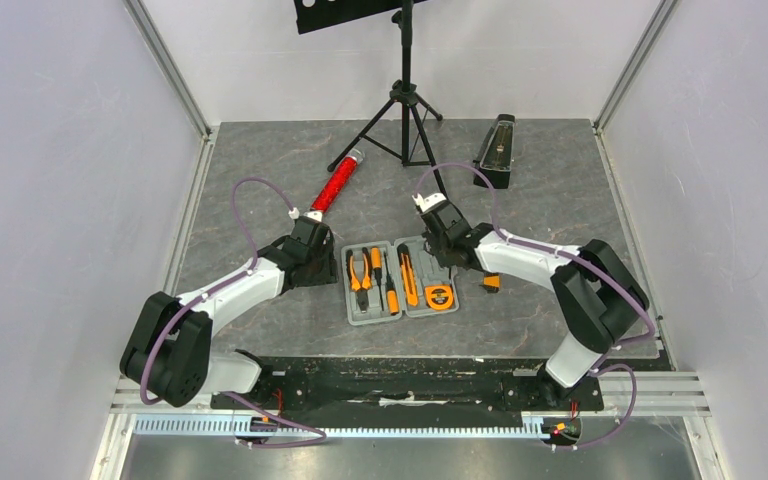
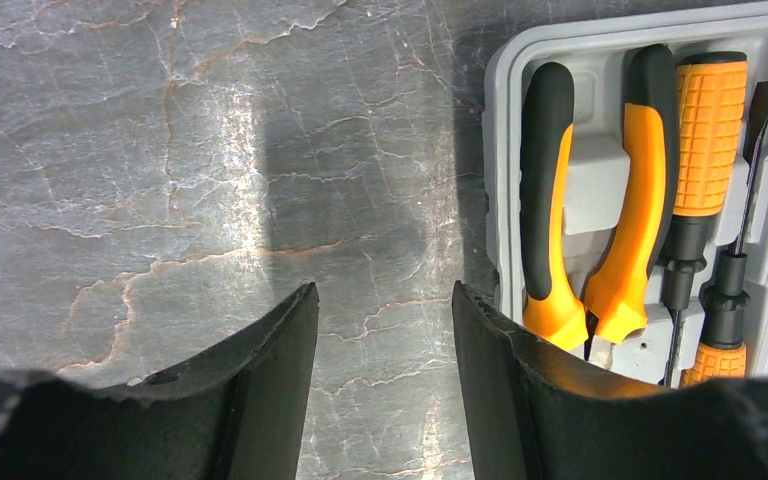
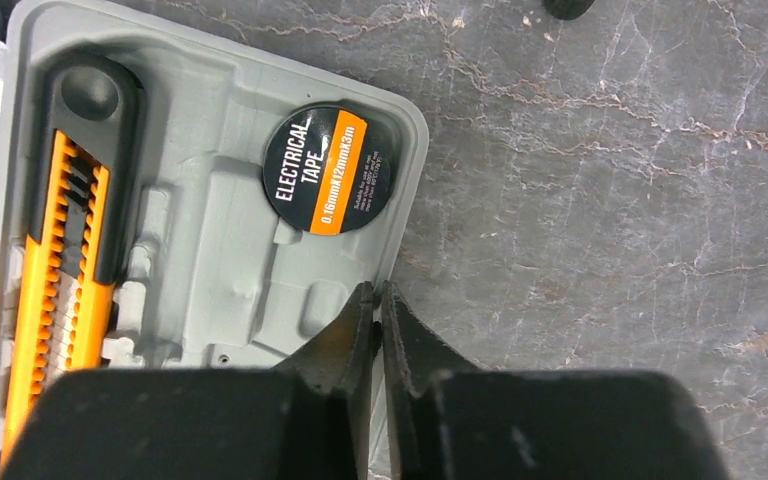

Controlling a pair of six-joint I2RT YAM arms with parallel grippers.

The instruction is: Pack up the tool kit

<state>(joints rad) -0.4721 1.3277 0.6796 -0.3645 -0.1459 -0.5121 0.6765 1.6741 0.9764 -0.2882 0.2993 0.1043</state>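
On the marbled table point(image 1: 550, 200), nearest the arm bases: grey tool-kit case point(image 1: 372, 318), lying open and flat. In its 9 o'clock half: pliers point(image 2: 640, 200) and two screwdrivers point(image 2: 708, 130), orange and black, seated in moulded recesses. In its 3 o'clock half: snap-off knife point(image 3: 70, 230), plus a round roll point(image 3: 328, 170) labelled "ELECTRICAL TAPE", with smaller print "0.16mmX12mmX3m"; finer lines unreadable.

Left gripper point(image 2: 383, 300) at 9 o'clock of the case, just off its rim, fingers spread over bare table, nothing between. Right gripper point(image 3: 376, 295) above the 3 o'clock half, near the rim, fingers pressed almost together, pinching nothing.

Just at 3 o'clock of the case: small orange-and-black piece point(image 1: 491, 283) on the table, too small to name.

Farther off: red glittery cylinder point(image 1: 337, 185) toward 11 o'clock, black tripod stand point(image 1: 407, 110) at 12, black metronome point(image 1: 496, 150) at 1.
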